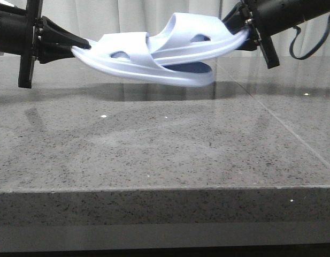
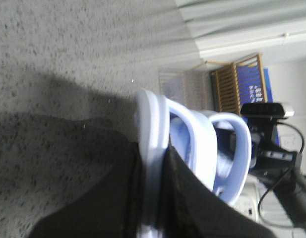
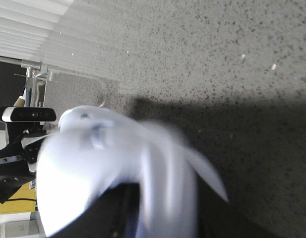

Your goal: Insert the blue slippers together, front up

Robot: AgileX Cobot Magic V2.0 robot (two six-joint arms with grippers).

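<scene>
Grey speckled stone surface (image 1: 154, 155) lies closest, polished, with a thick squared front edge; nothing rests on it beneath my arms. No containers on the surface.

Count: two blue slippers, both held in the air above the far half of the surface, toward 12 o'clock from the front camera. Two end effectors, one per slipper.

My left end effector (image 1: 74, 48) is clamped on the sole end of the left slipper (image 1: 122, 59), which runs out toward 3 o'clock, slightly nose-down. My right end effector (image 1: 249, 33) is clamped on the end of the right slipper (image 1: 191, 40), which reaches toward 9 o'clock. The two overlap at mid-span, the right one's strap arch riding above the left one's sole; whether they are fully nested I cannot tell, as the meeting edges are blurred.

Material: pale blue-lavender rubber, smooth, thick soles, wide arched straps, each with an oval side hole.
</scene>
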